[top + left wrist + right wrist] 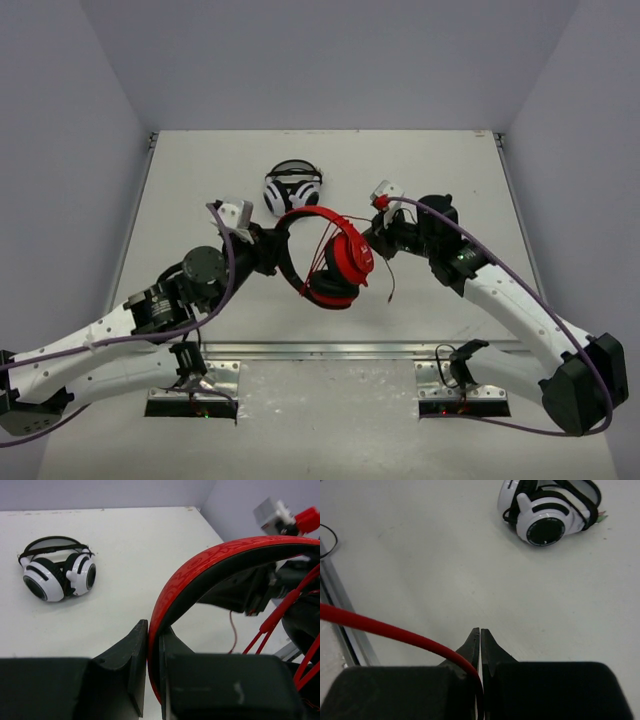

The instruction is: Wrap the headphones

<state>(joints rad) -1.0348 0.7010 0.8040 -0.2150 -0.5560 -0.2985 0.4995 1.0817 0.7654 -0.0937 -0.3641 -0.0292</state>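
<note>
Over the middle of the worktop (200,170), the headphones (340,258) are held between both arms. A hard pull by either arm could, I judge, drag band or cable out of its grip. The left gripper (152,645) has its jaws clamped on the headband (200,565); the right gripper (480,640) pinches the thin red cable (385,630) in closed jaws.

Above mid-table, the headphones (335,262) hang between the left gripper (272,248) on the headband (310,210) at their left and the right gripper (375,240) on the cable (380,626) at their right, with a second headset (292,188) lying on the table (440,170) behind them.
</note>
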